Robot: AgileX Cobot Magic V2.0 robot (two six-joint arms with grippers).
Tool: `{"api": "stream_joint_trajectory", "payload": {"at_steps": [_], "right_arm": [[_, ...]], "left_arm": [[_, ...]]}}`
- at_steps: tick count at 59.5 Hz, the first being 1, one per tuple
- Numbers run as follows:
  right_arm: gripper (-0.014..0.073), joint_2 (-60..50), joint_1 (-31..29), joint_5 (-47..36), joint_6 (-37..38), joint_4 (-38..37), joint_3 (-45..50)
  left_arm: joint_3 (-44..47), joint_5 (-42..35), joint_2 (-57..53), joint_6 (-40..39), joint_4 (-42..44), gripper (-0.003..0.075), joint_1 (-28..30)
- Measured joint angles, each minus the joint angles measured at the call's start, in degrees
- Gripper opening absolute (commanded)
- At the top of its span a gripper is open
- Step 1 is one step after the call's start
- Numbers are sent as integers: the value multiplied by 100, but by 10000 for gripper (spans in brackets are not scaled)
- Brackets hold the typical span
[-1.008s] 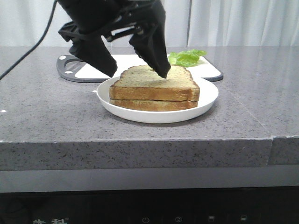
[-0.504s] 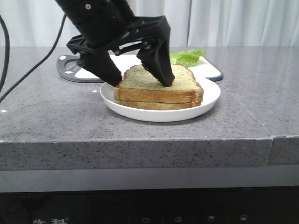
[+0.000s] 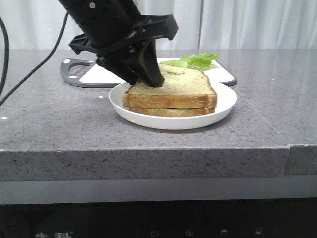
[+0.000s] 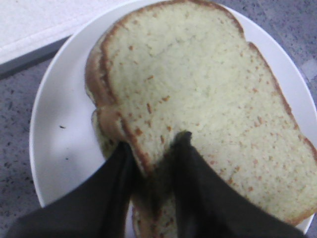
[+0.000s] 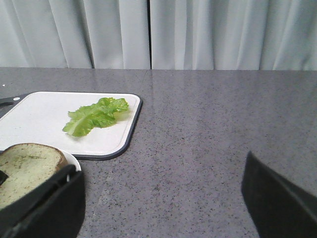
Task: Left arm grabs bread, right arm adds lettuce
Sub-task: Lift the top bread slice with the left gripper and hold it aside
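On plate (image 3: pixel 225 101): 2 bread (image 3: pixel 185 87) slices, top apparently pinched; on cutting board: 1 lettuce (image 5: pixel 96 115).

The bread (image 3: pixel 171 87) is a thick tan slice lying on top of another slice. The green, crinkly lettuce (image 5: pixel 96 115) lies behind it, seemingly untouched.

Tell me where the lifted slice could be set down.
Bare counter right of the plate is free, as is the strip to the plate's left. The cutting board has white room beside the lettuce. The plate is crowded: bread stack, left claw pinching the top slice.
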Motion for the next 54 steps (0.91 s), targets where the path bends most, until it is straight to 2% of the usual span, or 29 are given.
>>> {"api": "stream_joint_trajectory", "payload": {"at_steps": [19, 54], "right_arm": [[650, 0, 0, 0, 0, 0, 0], [650, 0, 0, 0, 0, 0, 0]], "left_arm": [[0, -8, -63, 0, 0, -20, 11], [59, -282, -1058, 0, 160, -21, 11]]}}
